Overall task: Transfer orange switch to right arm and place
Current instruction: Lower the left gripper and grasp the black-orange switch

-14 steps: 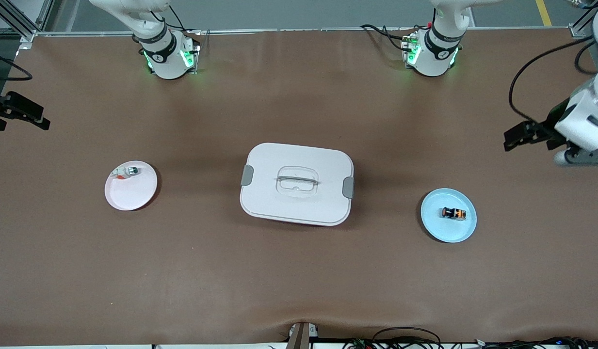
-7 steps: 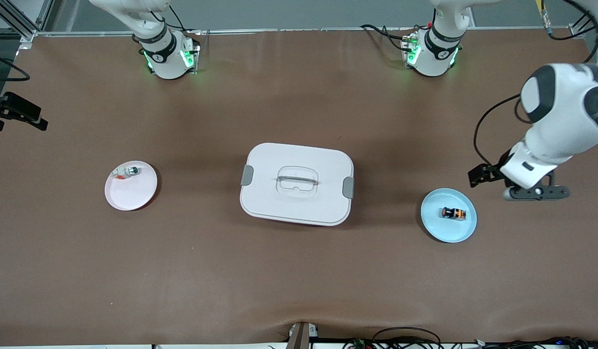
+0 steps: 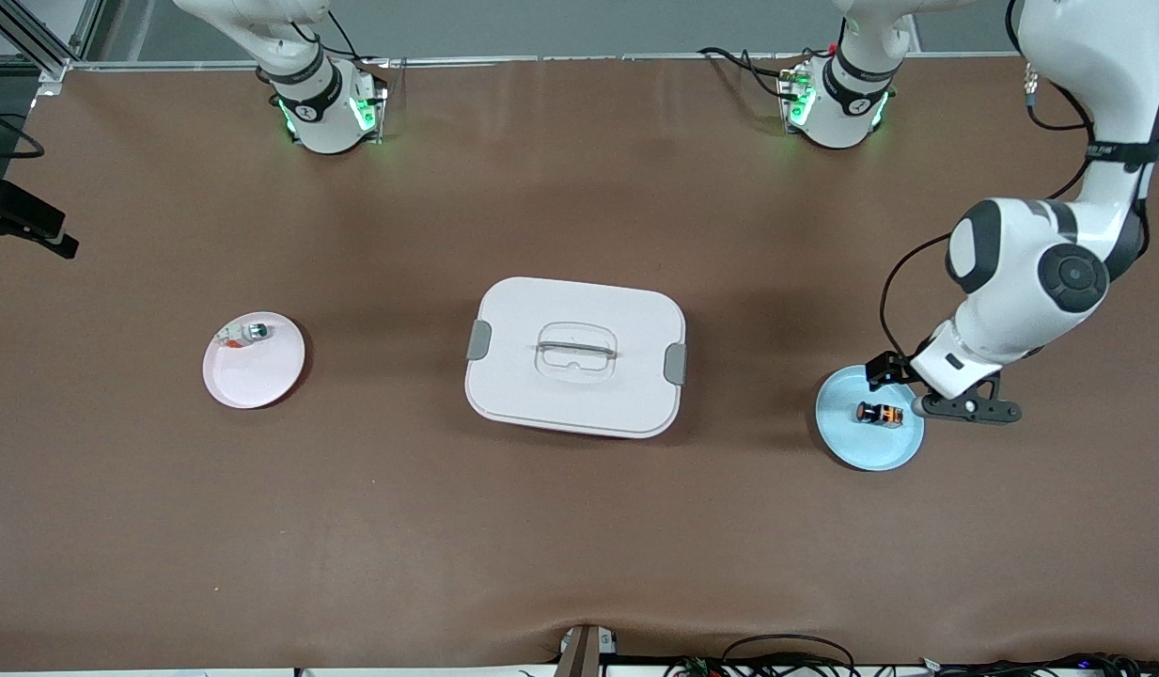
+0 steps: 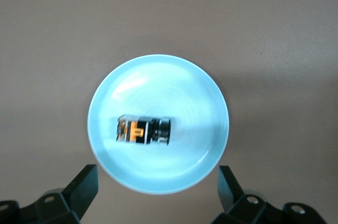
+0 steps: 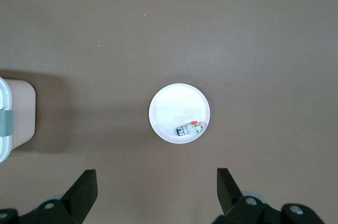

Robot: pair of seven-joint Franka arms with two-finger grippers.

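Brown table [image 3: 579, 527]: left hand [image 4: 158, 195] open over orange switch [image 4: 143, 130] w/ blue plate [image 4: 158, 179].

Left hand [image 4: 157, 189] swung in from table's end, now fingers apart over blue plate [image 3: 847, 447]; right arm edged outward

— What is cut off or hidden?

— In the left wrist view the left gripper [image 4: 158, 195] shows only its two fingers [image 4: 82, 189], spread wide, their bases lost at the picture's edge. In the front view its wrist hides part of the blue plate [image 3: 847, 447].

— And the right arm?

— Nearly all outside the front view. Its wrist view cuts off the white box [image 5: 16, 118].

— The piece on the white plate [image 3: 250, 376]?

— Small, but plain to see in the right wrist view.
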